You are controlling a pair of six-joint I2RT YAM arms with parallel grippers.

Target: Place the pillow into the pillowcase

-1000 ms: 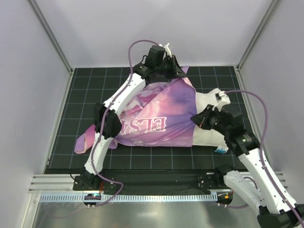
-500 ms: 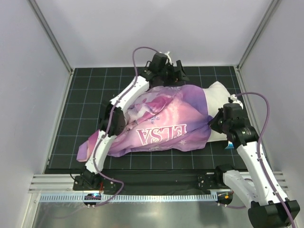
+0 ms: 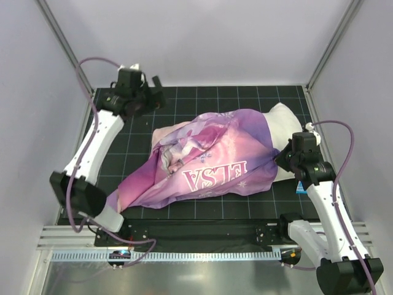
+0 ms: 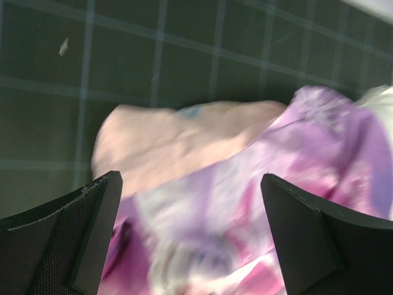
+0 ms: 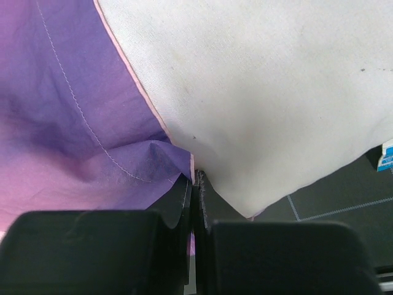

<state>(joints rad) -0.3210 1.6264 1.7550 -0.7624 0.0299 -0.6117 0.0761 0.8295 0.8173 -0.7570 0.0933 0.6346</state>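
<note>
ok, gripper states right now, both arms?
Left gripper: open, holding nothing.
Right gripper: closed on the pillowcase edge.

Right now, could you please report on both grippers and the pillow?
Left gripper open, holding nothing. Right gripper shut on the pillowcase hem. Pillow mostly inside, white end sticking out by the right gripper. Nothing in the way.

The one word that can be read is "ELSA", in large white capitals on the pink-purple pillowcase. In the top view it stands upside down, across the near half of the case, just beside the printed figure. A small blue tag at the near right edge of the pillow carries print too small to read.
</note>
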